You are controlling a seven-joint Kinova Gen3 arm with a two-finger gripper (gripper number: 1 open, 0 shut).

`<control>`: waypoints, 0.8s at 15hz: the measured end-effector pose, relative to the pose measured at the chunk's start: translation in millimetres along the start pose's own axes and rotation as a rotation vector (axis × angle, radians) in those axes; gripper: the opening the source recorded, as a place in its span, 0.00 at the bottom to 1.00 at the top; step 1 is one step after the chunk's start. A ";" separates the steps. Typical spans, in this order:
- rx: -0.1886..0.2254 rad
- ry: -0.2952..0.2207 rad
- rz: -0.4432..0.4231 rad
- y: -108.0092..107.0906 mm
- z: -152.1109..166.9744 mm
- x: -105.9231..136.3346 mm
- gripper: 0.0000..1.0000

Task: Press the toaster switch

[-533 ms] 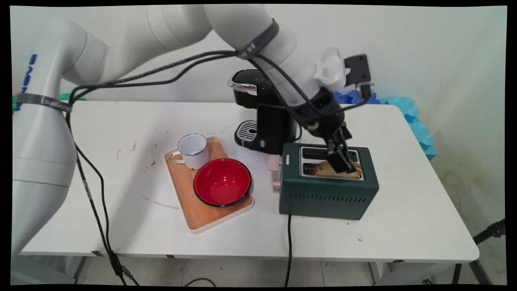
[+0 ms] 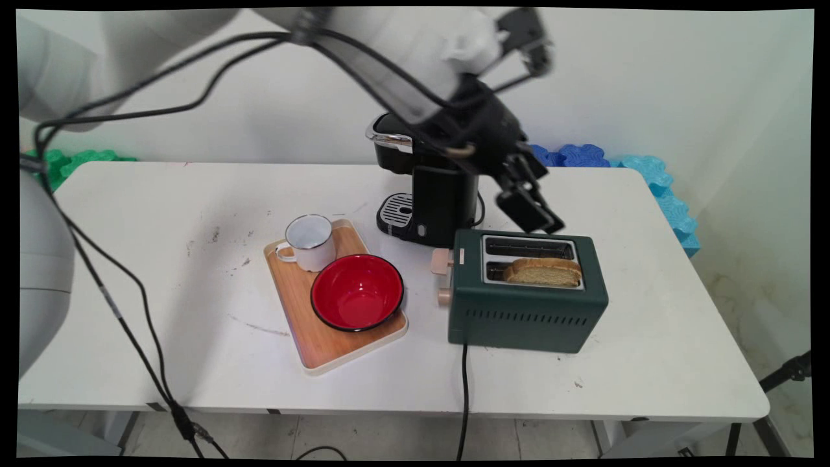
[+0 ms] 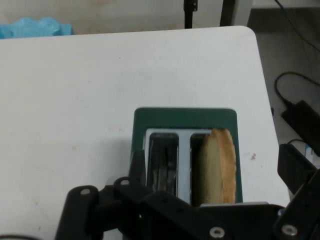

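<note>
A plain pale wall backs the white desk (image 2: 194, 194), with blue and green foam mats (image 2: 655, 175) tucked along its far edge. Toward the desk's right end stands a dark green two-slot toaster (image 2: 525, 311), its cord (image 2: 464, 389) dropping over the near edge. A slice of toast (image 2: 543, 272) sits upright in the near slot with its crust above the rim, and the far slot is empty. The black gripper (image 2: 535, 217) hangs just above the toaster's far edge, clear of the bread. From the hand view its fingers look spread wide with nothing between them. Right behind it is the black coffee machine (image 2: 434, 194), uncomfortably close for any swing of the wrist. At mid-desk a wooden tray (image 2: 318, 350) carries a white enamel mug (image 2: 310, 241) and a red bowl (image 2: 356, 292).
</note>
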 end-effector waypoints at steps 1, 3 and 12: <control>0.003 0.013 -0.006 -0.5 -10.7 -8.7 1.00; 0.008 0.035 -0.016 -2.7 -28.1 -24.8 1.00; 0.018 0.089 0.007 -26.8 -86.4 -127.0 1.00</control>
